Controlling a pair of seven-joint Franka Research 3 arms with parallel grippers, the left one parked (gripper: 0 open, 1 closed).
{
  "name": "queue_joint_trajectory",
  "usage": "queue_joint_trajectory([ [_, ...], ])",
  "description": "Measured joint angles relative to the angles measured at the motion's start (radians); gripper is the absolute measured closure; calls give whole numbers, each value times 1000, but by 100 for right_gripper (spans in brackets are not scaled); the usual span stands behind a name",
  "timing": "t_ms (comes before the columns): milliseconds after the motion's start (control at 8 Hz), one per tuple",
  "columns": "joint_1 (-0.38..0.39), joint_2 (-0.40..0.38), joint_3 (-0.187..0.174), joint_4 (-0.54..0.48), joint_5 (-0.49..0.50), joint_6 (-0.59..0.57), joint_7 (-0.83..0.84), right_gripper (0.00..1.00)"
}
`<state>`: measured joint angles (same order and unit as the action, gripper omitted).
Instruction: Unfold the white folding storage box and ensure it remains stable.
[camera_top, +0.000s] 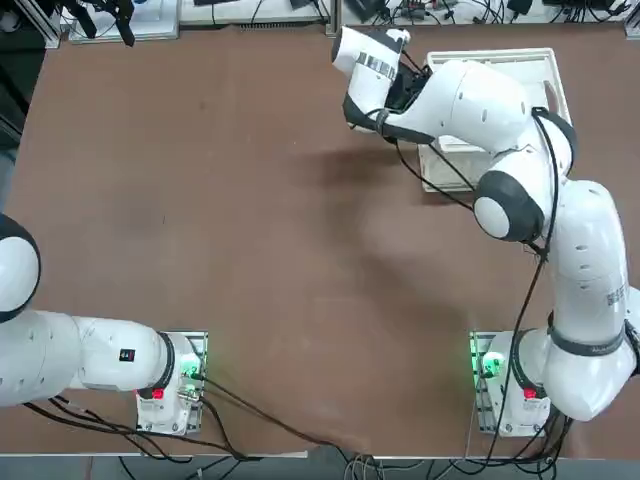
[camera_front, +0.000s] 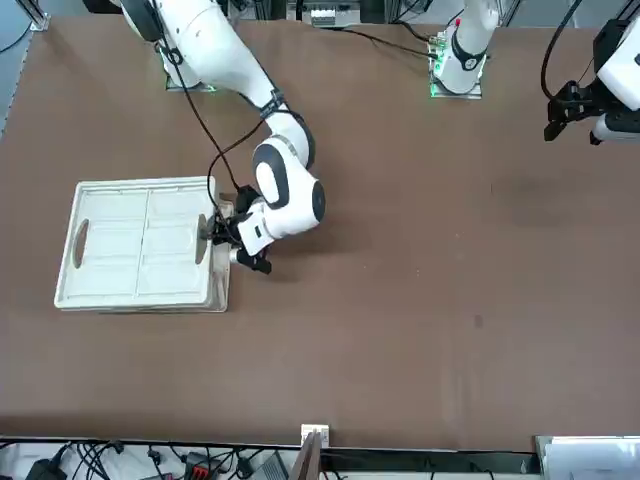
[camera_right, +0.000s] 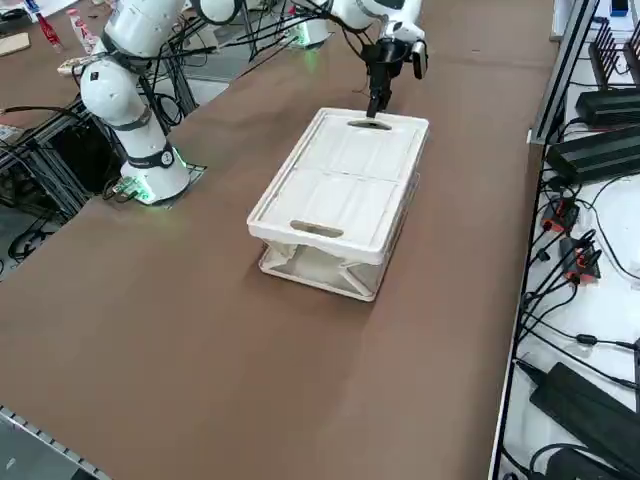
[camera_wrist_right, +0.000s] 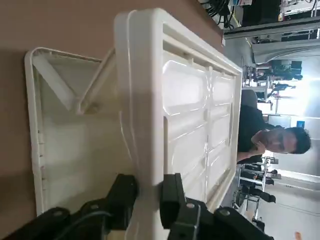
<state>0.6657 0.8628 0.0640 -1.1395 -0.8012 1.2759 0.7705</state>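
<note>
Right wrist view shows the right end effector (camera_wrist_right: 148, 195) clamped on the rim of the white folding storage box (camera_wrist_right: 190, 115), partly raised on the worktop (camera_right: 150, 300); next, lifting until walls lock.

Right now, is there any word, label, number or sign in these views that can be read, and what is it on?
None can be read.
Label on the right arm, top view: dark marks, too small to read.
Box: no lettering shows in any view; the right gripper has its fingers shut on the rim.
</note>
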Motion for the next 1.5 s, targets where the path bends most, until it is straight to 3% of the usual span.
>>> queue_joint_trajectory([
  [1500,24,-21,-7,25,-46,-48,-6,70],
])
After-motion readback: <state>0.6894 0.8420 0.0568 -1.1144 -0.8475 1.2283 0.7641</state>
